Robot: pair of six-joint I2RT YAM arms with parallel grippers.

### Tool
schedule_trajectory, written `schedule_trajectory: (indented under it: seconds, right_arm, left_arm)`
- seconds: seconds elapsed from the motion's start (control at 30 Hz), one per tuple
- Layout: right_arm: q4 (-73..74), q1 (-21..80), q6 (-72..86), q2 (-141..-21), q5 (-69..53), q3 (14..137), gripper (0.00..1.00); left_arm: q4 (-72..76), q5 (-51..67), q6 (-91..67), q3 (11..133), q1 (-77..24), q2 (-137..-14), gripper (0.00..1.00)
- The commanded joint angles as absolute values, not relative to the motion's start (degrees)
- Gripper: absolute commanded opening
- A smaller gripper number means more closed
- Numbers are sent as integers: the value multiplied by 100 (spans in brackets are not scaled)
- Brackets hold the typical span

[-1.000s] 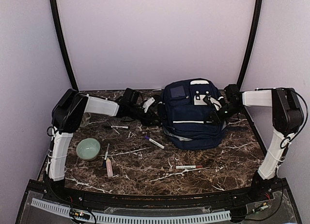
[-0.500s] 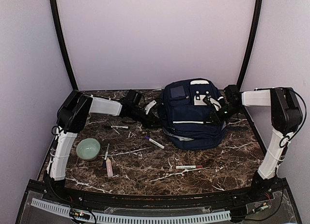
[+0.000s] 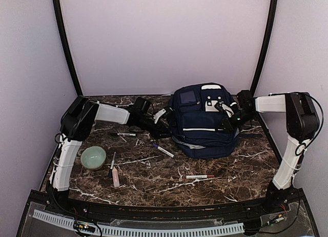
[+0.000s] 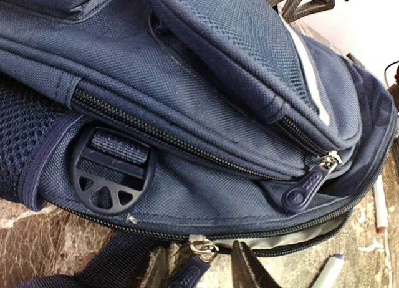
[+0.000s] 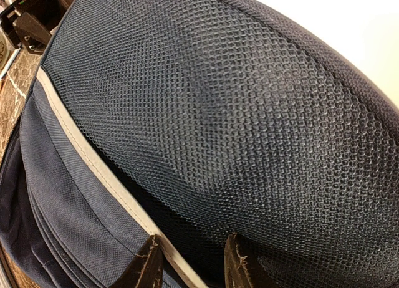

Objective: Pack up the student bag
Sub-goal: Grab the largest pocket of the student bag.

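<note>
The student bag (image 3: 205, 121) sits back-right on the surface (image 3: 154, 173), my left pincer (image 4: 199, 250) part-open around its zipper pull (image 4: 186, 277), my right pincer (image 5: 191, 239) against its mesh, grip unclear.

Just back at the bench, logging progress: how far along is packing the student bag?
Done: nothing looks packed; the student bag has one zipper partly open, grey lining showing. In hand: the left gripper has its jaws either side of a zipper pull; the right gripper is against the bag's mesh side. Left: the purple-capped marker, the other pens and the green bowl lie on the table.
</note>
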State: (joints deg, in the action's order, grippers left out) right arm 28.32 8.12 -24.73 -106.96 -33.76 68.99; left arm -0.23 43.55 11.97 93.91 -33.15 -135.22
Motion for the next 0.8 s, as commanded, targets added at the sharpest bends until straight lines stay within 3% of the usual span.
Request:
schedule_trajectory:
  seconds: [0.0, 0.27, 0.47, 0.77]
  right_arm:
    - [2980, 795, -2410, -11219, -2575, 6712, 35]
    - [2984, 791, -2416, -11150, -2566, 6697, 35]
    - [3005, 791, -2388, -11050, -2642, 6693, 33]
    - [3339, 1581, -1955, -10085, -2945, 7388, 32]
  left_arm:
    - [-267, 4034, 1382, 9284, -3373, -13495, 32]
    - [-237, 3862, 1418, 8961, -3417, -13273, 19]
    - [-220, 3728, 1375, 8656, -3478, -12934, 2]
    - [-228, 3363, 1208, 8339, -3916, -12561, 0]
